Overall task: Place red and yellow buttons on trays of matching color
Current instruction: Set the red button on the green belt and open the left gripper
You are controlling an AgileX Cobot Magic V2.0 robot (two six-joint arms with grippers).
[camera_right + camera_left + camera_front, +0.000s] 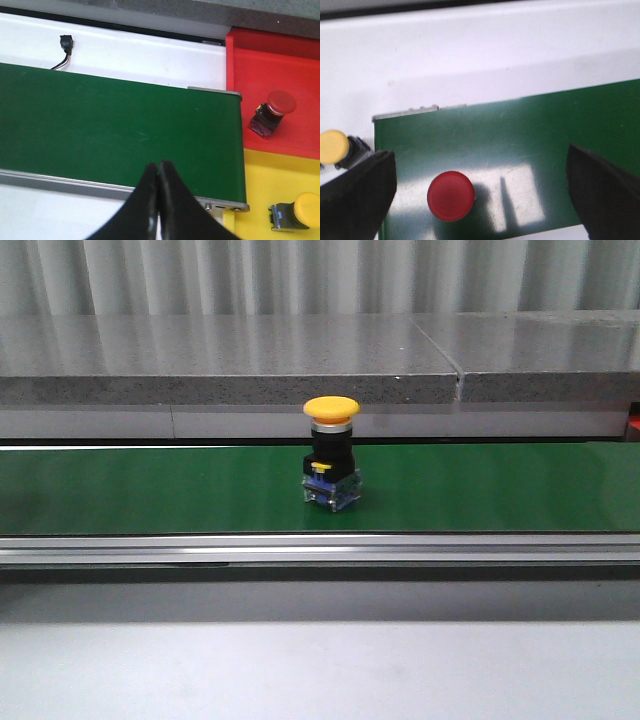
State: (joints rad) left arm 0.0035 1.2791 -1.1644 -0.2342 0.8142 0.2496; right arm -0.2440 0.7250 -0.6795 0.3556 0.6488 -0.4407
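A yellow button (pixel 331 455) stands upright on the green belt (pixel 150 490) at the middle of the front view; neither gripper shows there. In the left wrist view a red button (pixel 450 195) stands on the belt (pixel 520 130) near its end, and my left gripper (pixel 481 152) is open above it, the button nearer one black finger (pixel 360 195). Another yellow button (pixel 333 146) lies just off the belt's end. My right gripper (pixel 159 167) is shut and empty over the belt's near edge. Beyond the belt's end, a red tray (pixel 280 65) holds a red button (pixel 274 111) and a yellow tray (pixel 265 175) holds a yellow button (pixel 297 212).
A grey stone ledge (pixel 300 370) runs behind the belt, and a metal rail (pixel 320 548) lines its front edge. A small black cable connector (pixel 66 42) lies on the white surface behind the belt.
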